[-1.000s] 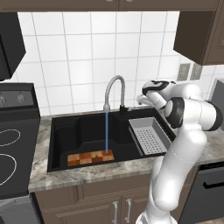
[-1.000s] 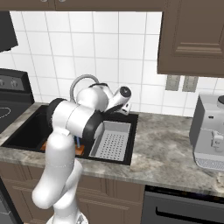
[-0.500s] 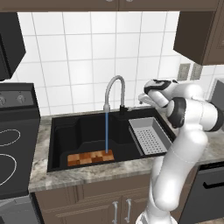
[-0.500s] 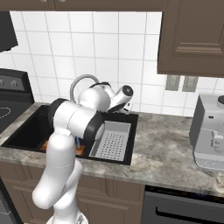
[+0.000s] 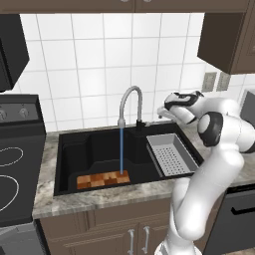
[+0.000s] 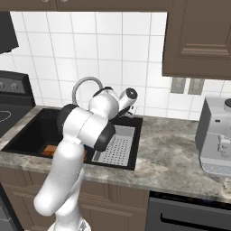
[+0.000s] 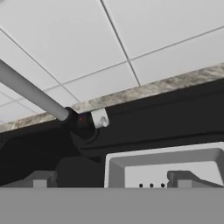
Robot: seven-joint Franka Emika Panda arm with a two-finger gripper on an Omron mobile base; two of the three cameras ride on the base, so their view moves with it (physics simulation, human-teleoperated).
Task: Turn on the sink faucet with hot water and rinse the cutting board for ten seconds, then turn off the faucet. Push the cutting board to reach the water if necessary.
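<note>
Comparing with a second ago, we find almost nothing changed: the thin blue water stream (image 5: 121, 149) still falls from the slim grey gooseneck faucet (image 5: 130, 104) onto the checkered wooden cutting board (image 5: 103, 179) in the matte black sink (image 5: 69, 149). Our gripper (image 5: 162, 112) stays wide open, empty, beside the faucet's small lever (image 7: 100, 118), so we judge rinsing is underway.

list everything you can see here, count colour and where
sink: 1, matte black, set in the counter
faucet: 1, grey gooseneck, behind the sink
water: 1 thin blue stream, spout down to the board
cutting board: 1, checkered brown, front of the sink floor
tray: 1, grey perforated, right side of the sink
counter: 1, mottled grey stone
stove: 1, black, left of the sink
coffee machine: 1, grey, far right on the counter
outlets: 2, grey, on the tiled wall
gripper: 1, open, right of the faucet base
</note>
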